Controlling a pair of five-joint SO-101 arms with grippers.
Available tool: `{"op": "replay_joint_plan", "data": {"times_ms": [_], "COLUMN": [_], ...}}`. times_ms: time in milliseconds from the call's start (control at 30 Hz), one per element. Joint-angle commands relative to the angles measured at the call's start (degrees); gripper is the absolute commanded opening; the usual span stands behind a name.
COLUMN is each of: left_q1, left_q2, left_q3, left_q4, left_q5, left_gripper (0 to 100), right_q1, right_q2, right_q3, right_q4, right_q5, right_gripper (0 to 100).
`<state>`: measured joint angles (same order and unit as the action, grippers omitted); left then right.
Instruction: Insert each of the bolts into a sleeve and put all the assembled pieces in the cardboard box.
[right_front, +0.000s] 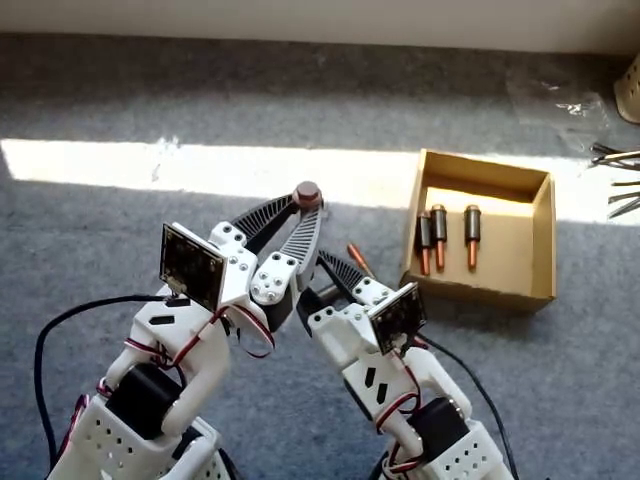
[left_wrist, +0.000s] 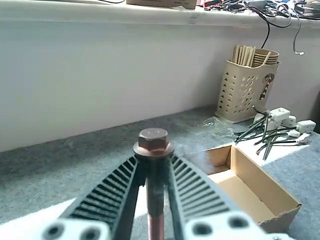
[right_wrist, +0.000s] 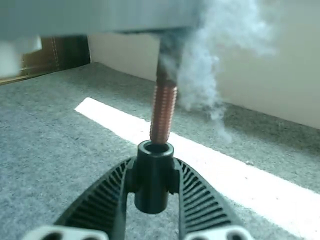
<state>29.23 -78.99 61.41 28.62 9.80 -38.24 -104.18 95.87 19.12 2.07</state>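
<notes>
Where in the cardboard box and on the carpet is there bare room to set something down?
Free: the right half of the cardboard box, beside three assembled pieces; the sunlit carpet left of the arms. Crowded: between box and arms, where a loose bolt lies.

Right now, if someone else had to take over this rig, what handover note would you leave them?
Left hand: shut on a bolt, head at the fingertips.
Right hand: shut on a black sleeve, mouth up. The bolt's threaded tip is at the mouth, not pushed home.
Done: three assembled pieces lie in the cardboard box.
Left: seat this bolt and box the piece. Another bolt seems to lie on the carpet beside the box.
</notes>
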Motion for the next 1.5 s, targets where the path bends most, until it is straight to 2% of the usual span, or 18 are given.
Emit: {"op": "replay_joint_plan", "data": {"times_ms": [0, 233, 367, 1033, 1167, 1233, 1467], "left_q1": [0.31, 0.31, 0.31, 0.22, 0.22, 0.22, 0.22], "left_q2": [-0.92, -0.92, -0.92, -0.92, -0.84, -0.84, -0.84], "left_q3": [-0.57, -0.57, 0.04, 2.24, 2.33, 2.59, 6.90], "left_q4": [-1.41, -1.41, -1.49, -4.04, -4.13, -4.13, -9.14], "left_q5": [0.00, 0.00, 0.00, -0.35, -0.35, -0.35, -0.44], "left_gripper": [1, 1, 1, 1, 1, 1, 1], "right_q1": [0.66, 2.51, 4.26, 1.63, 1.45, 1.54, 1.54], "right_q2": [-1.19, -1.19, -1.19, -1.19, -1.19, -1.19, -1.19], "right_q3": [4.97, 4.97, 5.23, 5.41, 5.41, 5.41, 5.41], "right_q4": [-0.13, -0.22, -4.35, -4.62, -4.62, -4.62, -4.62], "right_q5": [-0.09, -0.35, -0.44, 0.09, 4.13, 3.52, 3.52], "right_gripper": [0.4, 0.4, 0.4, 0.4, 0.4, 0.4, 0.4]}}
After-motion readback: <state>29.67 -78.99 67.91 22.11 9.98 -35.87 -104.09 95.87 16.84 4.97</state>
